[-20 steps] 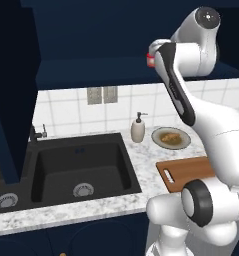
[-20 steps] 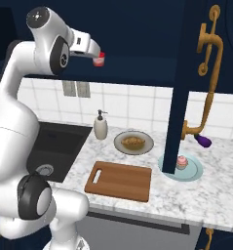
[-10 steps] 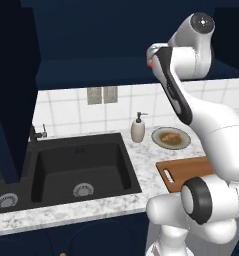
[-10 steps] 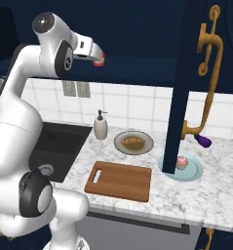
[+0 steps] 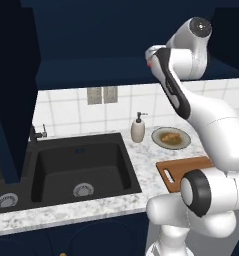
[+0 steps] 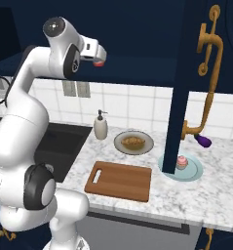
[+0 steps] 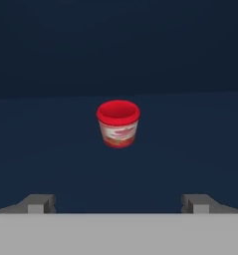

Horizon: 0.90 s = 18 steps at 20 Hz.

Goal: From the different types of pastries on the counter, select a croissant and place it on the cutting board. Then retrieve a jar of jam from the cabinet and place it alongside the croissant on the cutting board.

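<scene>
Red-lidded and red-filled, the jar of jam [image 7: 118,123] stands upright on the dark navy shelf inside the cabinet [image 6: 179,88], straight ahead of my pincer [image 7: 118,203]. The pincer is spread wide and holds nothing, its two tips well apart and short of the jar. Down on the white marble counter [image 6: 205,195], the croissant [image 6: 133,142] lies on a round plate [image 6: 119,145], not on the cutting board [image 6: 119,179], which sits bare just nearer than that plate. Right of the board, the pink-frosted cupcake [image 6: 182,162] rests on a pale blue plate [image 6: 196,172] behind the open cabinet door. A soap dispenser [image 6: 101,125] stands left of the croissant's plate, beside the black sink [image 5: 81,167].
</scene>
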Motion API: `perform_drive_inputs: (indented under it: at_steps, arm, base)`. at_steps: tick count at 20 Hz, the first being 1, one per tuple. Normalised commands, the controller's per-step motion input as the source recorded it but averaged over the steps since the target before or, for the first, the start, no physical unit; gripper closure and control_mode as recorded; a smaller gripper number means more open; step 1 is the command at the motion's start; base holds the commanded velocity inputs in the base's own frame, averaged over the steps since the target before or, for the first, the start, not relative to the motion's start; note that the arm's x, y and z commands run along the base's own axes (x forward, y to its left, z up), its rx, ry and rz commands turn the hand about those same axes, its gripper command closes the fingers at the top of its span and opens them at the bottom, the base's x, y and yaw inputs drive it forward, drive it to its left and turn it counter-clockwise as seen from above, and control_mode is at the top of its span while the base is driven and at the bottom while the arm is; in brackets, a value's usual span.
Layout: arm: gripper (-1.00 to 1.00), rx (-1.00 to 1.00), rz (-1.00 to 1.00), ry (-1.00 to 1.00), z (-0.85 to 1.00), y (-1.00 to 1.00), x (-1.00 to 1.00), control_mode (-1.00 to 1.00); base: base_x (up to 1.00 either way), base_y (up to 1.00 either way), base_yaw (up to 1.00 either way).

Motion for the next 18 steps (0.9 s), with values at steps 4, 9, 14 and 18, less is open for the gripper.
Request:
perform_drive_inputs:
  at_steps: [4,9,14,18]
  arm:
    - [-1.00,0.00,0.07,0.00,0.00,0.00,0.03,-1.00]
    - [-1.00,0.00,0.03,0.00,-0.04,0.00,0.31,-1.00]
    - [-1.00,0.00,0.00,0.00,0.00,0.00,0.39,-1.00]
    - [-1.00,0.00,0.00,0.00,0.00,0.01,0.08,-1.00]
  base:
    - [0.00,0.00,0.00]
    - [0.00,0.00,0.00]
    - [0.00,0.00,0.00]
    - [0.00,0.00,0.00]
